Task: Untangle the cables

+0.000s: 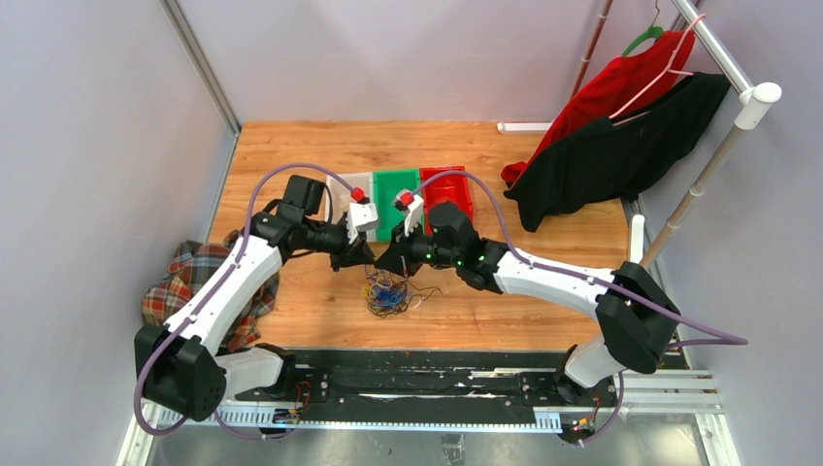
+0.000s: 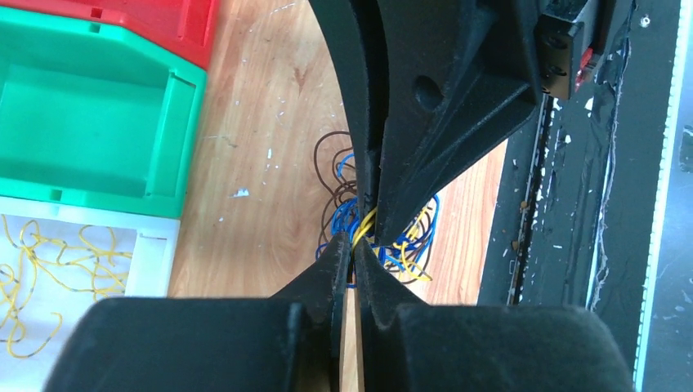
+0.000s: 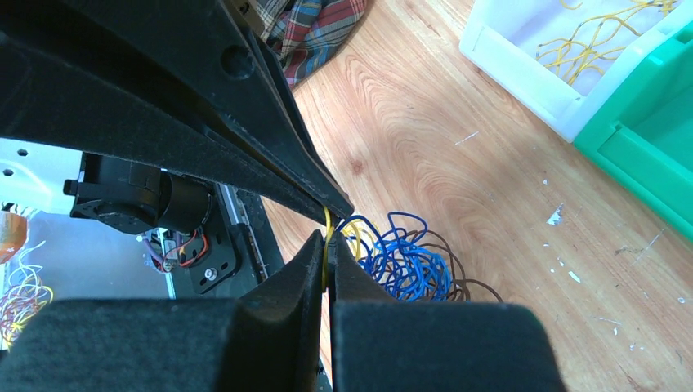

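The cables (image 1: pixel 386 294) are a small tangle of blue, brown-black and yellow wires on the wooden table, just below both gripper tips. My left gripper (image 1: pixel 367 260) and right gripper (image 1: pixel 388 262) meet tip to tip above the tangle. In the left wrist view my left gripper (image 2: pixel 353 249) is shut on a yellow wire (image 2: pixel 365 222) that rises out of the bunch (image 2: pixel 409 237). In the right wrist view my right gripper (image 3: pixel 327 245) is shut on the same yellow wire (image 3: pixel 327 224), with the bunch (image 3: pixel 404 265) lying beside it. Each gripper's fingers fill the top of the other's view.
Three bins stand behind the grippers: a white bin (image 1: pixel 342 184) holding yellow wires, a green bin (image 1: pixel 396 180) and a red bin (image 1: pixel 456 177). A plaid cloth (image 1: pixel 194 282) lies at the left edge. Red and black garments (image 1: pixel 611 136) hang at the back right.
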You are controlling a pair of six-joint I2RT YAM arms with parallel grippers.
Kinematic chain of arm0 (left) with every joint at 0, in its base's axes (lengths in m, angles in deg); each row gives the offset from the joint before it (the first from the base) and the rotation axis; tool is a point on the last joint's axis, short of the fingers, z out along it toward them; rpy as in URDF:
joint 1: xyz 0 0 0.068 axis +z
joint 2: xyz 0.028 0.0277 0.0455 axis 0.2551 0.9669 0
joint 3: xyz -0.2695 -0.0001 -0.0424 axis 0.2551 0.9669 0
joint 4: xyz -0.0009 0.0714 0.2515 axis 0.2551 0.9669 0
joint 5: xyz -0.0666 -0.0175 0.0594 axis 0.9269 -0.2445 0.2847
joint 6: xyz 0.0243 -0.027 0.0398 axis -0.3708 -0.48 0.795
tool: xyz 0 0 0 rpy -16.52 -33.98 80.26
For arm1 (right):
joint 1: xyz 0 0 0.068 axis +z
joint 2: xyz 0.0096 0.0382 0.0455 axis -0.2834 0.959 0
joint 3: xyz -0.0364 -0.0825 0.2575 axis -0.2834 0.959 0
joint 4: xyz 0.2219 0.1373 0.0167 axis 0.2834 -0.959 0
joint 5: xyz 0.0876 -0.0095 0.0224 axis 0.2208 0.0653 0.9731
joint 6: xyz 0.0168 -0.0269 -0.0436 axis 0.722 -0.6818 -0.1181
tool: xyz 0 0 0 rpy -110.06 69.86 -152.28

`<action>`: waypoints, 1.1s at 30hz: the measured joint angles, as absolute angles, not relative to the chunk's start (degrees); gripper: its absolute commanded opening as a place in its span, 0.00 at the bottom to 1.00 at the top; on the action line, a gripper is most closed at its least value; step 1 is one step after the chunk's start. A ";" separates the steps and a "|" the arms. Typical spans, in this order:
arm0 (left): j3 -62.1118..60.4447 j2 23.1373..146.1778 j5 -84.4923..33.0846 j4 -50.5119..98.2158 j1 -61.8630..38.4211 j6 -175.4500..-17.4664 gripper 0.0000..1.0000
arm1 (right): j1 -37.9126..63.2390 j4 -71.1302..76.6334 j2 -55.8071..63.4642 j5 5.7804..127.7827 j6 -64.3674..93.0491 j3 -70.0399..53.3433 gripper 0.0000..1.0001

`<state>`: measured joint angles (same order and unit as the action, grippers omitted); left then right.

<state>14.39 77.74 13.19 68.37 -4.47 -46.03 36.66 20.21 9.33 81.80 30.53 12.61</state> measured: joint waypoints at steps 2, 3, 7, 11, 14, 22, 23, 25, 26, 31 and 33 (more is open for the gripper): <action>15.02 77.24 12.91 67.49 -4.49 -47.71 0.01 | 36.66 20.38 9.33 81.55 30.53 12.72 0.07; 15.37 76.89 12.73 66.88 -4.53 -48.61 0.01 | 36.64 20.58 9.33 81.45 30.55 12.85 0.11; 16.68 75.23 10.83 64.22 -4.53 -52.65 0.01 | 36.66 21.32 9.20 80.20 30.88 13.42 0.39; 16.84 75.25 7.33 62.90 -4.53 -57.81 0.01 | 36.66 21.54 8.20 75.85 31.49 15.34 0.49; 16.84 75.84 5.93 63.34 -4.53 -61.31 0.01 | 36.66 21.56 6.60 71.92 31.73 16.85 0.55; 16.81 76.49 5.87 65.16 -4.53 -67.88 0.01 | 37.21 25.00 4.50 67.59 32.00 17.77 0.57; 16.79 76.47 5.89 65.18 -4.53 -68.47 0.01 | 37.45 25.08 4.53 67.48 31.97 17.77 0.57; 16.68 76.39 5.87 65.29 -4.53 -69.26 0.01 | 37.99 25.46 4.61 67.44 31.95 17.77 0.57; 16.53 76.32 5.85 65.33 -4.53 -69.66 0.01 | 38.21 25.65 4.68 67.37 31.93 17.77 0.57; 15.70 75.66 5.67 65.33 -4.53 -71.49 0.01 | 38.80 26.05 4.77 66.04 31.67 17.90 0.58; 15.48 74.94 5.69 65.46 -4.55 -72.10 0.01 | 39.24 26.24 4.79 65.05 31.25 18.05 0.58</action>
<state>15.48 74.94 5.69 65.46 -4.55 -72.10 39.24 26.24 4.79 65.05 31.25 18.05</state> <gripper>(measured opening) 0.016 0.576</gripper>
